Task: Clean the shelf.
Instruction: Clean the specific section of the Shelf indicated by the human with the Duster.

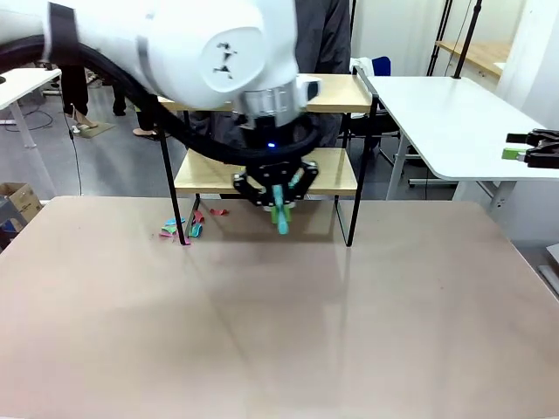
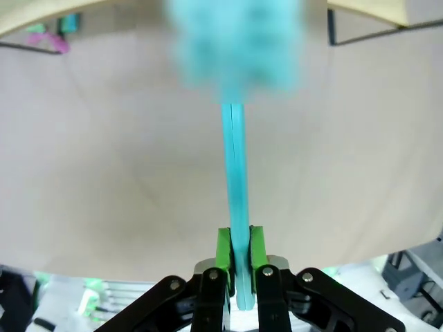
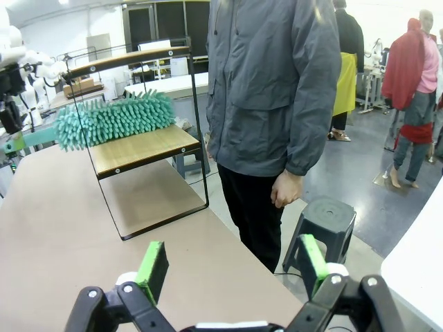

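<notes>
Duster on the lower board, left gripper clamped on its handle.

Front view: the left gripper [image 1: 278,201] hangs right in front of the shelf [image 1: 336,173], which stands at the far edge of the table [image 1: 262,332]. Its jaws are pinched on the handle of the teal duster [image 1: 281,220]. Coloured paper scraps [image 1: 182,227] lie by the shelf's left leg, and the right gripper [image 1: 517,147] sits well off at the right edge. Left wrist view: green pads [image 2: 223,249] squeeze the handle from both sides, with the fluffy head a blur up ahead. Right wrist view: the right gripper's fingers [image 3: 154,266] are spread wide with nothing between them. The duster head lies along the shelf's lower board, and a person [image 3: 277,90] in a grey jacket stands just beyond.
</notes>
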Action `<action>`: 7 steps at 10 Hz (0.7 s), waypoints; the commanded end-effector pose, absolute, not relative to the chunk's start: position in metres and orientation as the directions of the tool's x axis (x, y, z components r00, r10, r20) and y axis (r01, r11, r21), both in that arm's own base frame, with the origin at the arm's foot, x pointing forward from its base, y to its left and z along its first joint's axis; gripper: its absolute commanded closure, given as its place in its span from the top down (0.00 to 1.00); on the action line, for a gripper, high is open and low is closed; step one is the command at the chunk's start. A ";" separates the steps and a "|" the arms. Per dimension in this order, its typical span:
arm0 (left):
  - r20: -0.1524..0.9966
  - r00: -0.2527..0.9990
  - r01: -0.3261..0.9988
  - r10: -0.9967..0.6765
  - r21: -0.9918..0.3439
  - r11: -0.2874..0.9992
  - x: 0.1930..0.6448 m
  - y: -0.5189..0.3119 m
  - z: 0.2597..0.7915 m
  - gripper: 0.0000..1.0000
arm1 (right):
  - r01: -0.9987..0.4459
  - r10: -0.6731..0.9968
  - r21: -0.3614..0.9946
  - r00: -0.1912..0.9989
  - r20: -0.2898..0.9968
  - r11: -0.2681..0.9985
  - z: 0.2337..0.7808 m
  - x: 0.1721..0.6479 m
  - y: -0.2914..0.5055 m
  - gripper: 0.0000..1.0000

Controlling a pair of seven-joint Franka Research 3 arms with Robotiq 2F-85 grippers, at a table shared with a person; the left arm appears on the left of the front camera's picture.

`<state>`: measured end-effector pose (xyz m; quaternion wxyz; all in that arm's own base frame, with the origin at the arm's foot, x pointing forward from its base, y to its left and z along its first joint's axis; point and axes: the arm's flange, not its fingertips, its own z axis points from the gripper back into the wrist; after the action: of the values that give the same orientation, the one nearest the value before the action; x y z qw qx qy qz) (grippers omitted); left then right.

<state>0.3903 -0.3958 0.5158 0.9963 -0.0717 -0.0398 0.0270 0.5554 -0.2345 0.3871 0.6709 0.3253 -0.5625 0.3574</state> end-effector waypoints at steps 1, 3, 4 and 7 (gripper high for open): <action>0.024 0.995 -0.092 0.095 -0.100 0.991 0.390 -0.348 0.510 0.13 | -0.845 0.119 0.031 0.111 0.987 0.534 0.389 0.556 -0.233 1.00; -0.023 0.989 -0.143 0.143 0.014 0.990 0.400 -0.310 0.501 0.13 | -0.845 0.119 0.031 0.111 0.987 0.534 0.389 0.556 -0.233 1.00; -0.007 0.976 -0.216 0.217 0.072 0.974 0.401 -0.292 0.501 0.13 | -0.845 0.119 0.031 0.111 0.987 0.534 0.389 0.556 -0.233 1.00; 0.057 0.961 -0.276 0.271 0.128 0.952 0.391 -0.274 0.516 0.13 | -0.845 0.119 0.031 0.111 0.987 0.534 0.389 0.556 -0.233 1.00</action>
<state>0.4037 -0.2722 0.5111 0.9912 0.0468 -0.0048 0.1237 0.5556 -0.2342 0.3869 0.6708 0.3255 -0.5623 0.3575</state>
